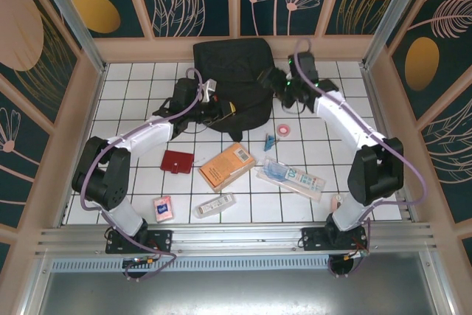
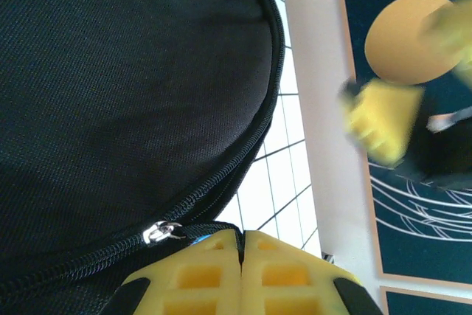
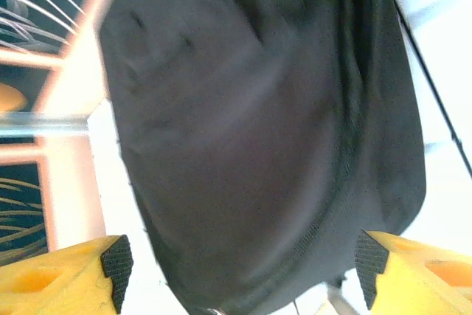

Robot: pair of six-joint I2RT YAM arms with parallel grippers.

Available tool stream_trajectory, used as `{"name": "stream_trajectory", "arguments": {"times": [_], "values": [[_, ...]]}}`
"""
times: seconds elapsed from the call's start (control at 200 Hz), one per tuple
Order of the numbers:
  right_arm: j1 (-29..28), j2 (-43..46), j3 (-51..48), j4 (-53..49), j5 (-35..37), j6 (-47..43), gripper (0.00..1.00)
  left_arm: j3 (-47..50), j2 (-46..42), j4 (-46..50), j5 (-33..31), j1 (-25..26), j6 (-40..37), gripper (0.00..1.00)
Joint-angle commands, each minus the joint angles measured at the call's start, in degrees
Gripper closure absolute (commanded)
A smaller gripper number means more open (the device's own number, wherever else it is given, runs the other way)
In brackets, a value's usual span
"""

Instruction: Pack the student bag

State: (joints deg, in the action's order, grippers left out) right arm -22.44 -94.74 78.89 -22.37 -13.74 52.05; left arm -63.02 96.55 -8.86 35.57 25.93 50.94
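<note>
Currently: student bag (image 1: 232, 64), black, lying at the far middle of the tiled table (image 1: 133, 82), near the back wall. Left gripper (image 2: 242, 240): yellow fingers pressed together at the bag's zipper line, zipper pull (image 2: 162, 232) just beside. Right gripper (image 3: 241, 262): jaws spread wide, facing the bag's fabric. Red wallet (image 1: 177, 161), orange box (image 1: 227, 166): nearer side, apart from the bag.

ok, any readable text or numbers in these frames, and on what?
On the long clear packet: large blue characters, maybe "70", too blurred to confirm.
On the orange box: print too small to read.
On the pink packet: a blue patch, nothing legible.
On the white tube pack: markings too small to read.
On the student bag: no lettering visible from above or in the wrist views.
</note>
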Motion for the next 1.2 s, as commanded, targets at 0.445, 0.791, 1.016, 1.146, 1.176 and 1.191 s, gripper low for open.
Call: {"name": "stream_trajectory", "arguments": {"times": [0.445, 0.791, 1.016, 1.146, 1.176, 1.191], "values": [[-6.7, -8.1, -3.8, 12.2, -0.2, 20.7, 0.46, 0.4, -1.3, -4.5, 0.9, 0.3, 0.5, 1.00], [-6.2, -8.2, -2.7, 7.0, 6.2, 10.7, 1.00, 0.6, -4.2, 4.9, -5.3, -0.4, -6.0, 1.00], [-4.9, -6.6, -4.8, 6.2, 9.3, 4.6, 1.00, 3.3, -7.5, 6.8, -5.8, -4.6, -6.1, 1.00], [-4.8, -6.3, -4.5, 6.1, 8.7, 1.6, 1.00, 3.1, -8.0, 8.6, -6.9, -6.3, -7.2, 1.00], [-4.9, -6.4, -4.4, 5.8, 8.6, 0.9, 1.00, 3.0, -8.0, 8.8, -7.1, -6.6, -7.4, 1.00], [-4.9, -6.4, -4.3, 5.7, 8.6, 0.6, 1.00, 2.9, -8.0, 8.9, -7.3, -6.9, -7.6, 1.00]]}}
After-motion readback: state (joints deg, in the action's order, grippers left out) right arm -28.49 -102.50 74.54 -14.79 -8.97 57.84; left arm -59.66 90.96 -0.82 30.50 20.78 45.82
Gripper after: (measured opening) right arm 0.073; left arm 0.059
